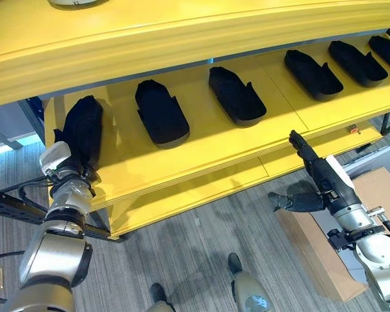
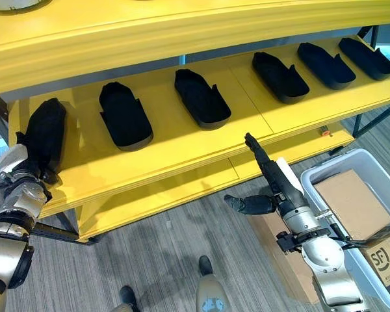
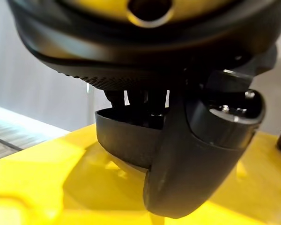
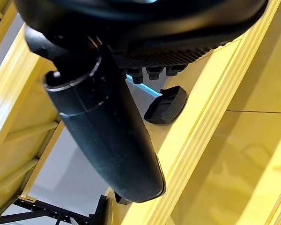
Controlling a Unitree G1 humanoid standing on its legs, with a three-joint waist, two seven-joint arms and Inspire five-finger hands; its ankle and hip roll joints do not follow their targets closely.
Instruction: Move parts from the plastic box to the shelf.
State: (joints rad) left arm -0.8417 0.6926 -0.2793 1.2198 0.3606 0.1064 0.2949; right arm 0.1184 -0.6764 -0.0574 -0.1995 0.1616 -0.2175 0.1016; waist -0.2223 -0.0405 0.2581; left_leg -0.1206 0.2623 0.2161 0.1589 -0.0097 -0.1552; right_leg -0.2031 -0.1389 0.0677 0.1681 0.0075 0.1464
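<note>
Left eye view looks down on a yellow shelf (image 1: 201,140) carrying a row of black parts. Taking the front edge of this shelf as the landmark, five parts lie flat behind it: one (image 1: 161,112) toward the robot's left, one (image 1: 236,95) about the middle, and three more (image 1: 312,74) (image 1: 357,62) (image 1: 386,52) running off to the right. A sixth part (image 1: 83,128) is at the shelf's left end, just behind that front edge, and the left hand (image 1: 64,170) is on it. In the left wrist view the fingers (image 3: 140,101) dip into the part's hollow (image 3: 126,136) while the thumb (image 3: 196,154) lies along its outer wall, so I judge the left hand to be grasping this part, which is held tilted just above the yellow surface.

The right hand (image 2: 268,177) hangs in front of and below the shelf's front edge, fingers straight and thumb spread, released and holding nothing.

As a judgement, the task is well along: five parts are placed, the sixth is almost down but not yet let go. The plastic box (image 2: 338,185), grey, stands on the floor to the right of the front edge, with a cardboard box (image 2: 351,205) showing inside it. Whether any parts remain in it I cannot tell. Its far side is cut off, and the rightmost part on the shelf is partly cropped.
</note>
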